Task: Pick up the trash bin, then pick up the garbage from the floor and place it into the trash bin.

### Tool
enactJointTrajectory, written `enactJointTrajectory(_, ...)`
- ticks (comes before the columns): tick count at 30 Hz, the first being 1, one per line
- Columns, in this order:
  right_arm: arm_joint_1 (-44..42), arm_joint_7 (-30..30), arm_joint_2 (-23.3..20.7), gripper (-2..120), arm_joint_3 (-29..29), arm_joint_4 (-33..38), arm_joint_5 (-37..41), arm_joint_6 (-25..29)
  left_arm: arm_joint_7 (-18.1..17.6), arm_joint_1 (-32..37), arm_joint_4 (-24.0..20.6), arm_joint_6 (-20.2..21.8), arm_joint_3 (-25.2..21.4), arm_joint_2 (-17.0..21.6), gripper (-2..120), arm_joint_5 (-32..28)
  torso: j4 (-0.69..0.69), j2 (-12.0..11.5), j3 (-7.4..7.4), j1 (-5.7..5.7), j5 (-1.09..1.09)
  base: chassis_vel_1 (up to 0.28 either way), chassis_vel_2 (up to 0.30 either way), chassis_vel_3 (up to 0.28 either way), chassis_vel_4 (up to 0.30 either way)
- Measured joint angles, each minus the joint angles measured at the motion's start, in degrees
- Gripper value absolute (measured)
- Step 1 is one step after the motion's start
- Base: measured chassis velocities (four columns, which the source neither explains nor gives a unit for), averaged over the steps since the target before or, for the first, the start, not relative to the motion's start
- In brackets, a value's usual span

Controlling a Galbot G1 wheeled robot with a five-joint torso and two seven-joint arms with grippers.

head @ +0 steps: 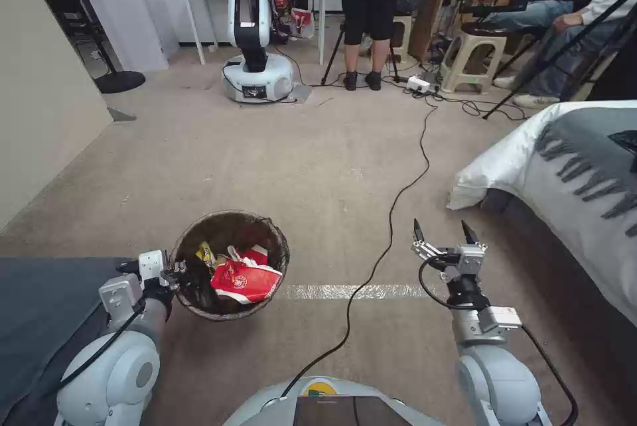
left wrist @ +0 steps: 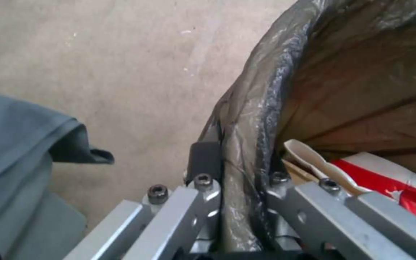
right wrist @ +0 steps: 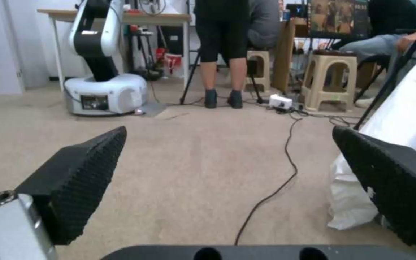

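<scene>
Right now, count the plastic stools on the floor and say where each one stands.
2. One beige stool stands beside the seated person at the monitor; another stool stands behind the standing person's legs, partly hidden. More may be hidden.

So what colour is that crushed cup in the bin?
Red and white; the cup shows best in the head view.

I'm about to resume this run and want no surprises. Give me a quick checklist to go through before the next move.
1. Left tool clamped on the trash bin rim: ok, bag-covered rim sits between its fingers.
2. Garbage inside the bin: ok, red-and-white cups and a yellow wrapper lie in it.
3. Right tool free: ok, open, holding nothing, above the carpet.
4. Black cable clear of the right arm: ok, it runs across the floor between the arms.
5. More litter on the visible carpet: cannot tell beyond this area; none seen here.
</scene>
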Motion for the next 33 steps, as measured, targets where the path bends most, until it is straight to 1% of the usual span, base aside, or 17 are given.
enactJointTrajectory(13,0.31,0.18,0.00,100,-0.11,-0.43,0.19,-0.10,-2.93,-0.92,2.57,-0.02,2.14,0.40,3,-4.97,0.00,0.00,0.00,0.00,0.00,0.000,0.000,0.000,0.000)
enactJointTrajectory(15,0.49,0.20,-0.10,100,-0.14,-0.58,0.25,-0.14,-3.87,-1.15,3.40,-0.04,3.04,0.45,3,-5.88,0.00,0.00,0.00,0.00,0.00,0.000,0.000,0.000,0.000)
enactJointTrajectory(23,0.60,0.23,-0.16,100,-0.20,-0.65,0.38,-0.19,-4.95,-1.49,4.75,-0.06,4.67,0.47,3,-6.45,0.00,0.00,0.00,0.00,0.00,0.000,0.000,0.000,0.000)
enactJointTrajectory(26,0.61,0.24,-0.15,100,-0.23,-0.65,0.50,-0.19,-6.00,-1.73,5.83,-0.08,5.68,0.47,3,-6.57,0.00,0.00,0.00,0.00,0.00,0.000,0.000,0.000,0.000)
enactJointTrajectory(33,0.71,0.25,-0.29,100,-0.29,-0.75,0.68,-0.18,-6.79,-1.97,6.97,-0.11,6.29,0.36,3,-6.05,0.00,0.00,0.00,0.00,0.00,0.000,0.000,0.000,0.000)
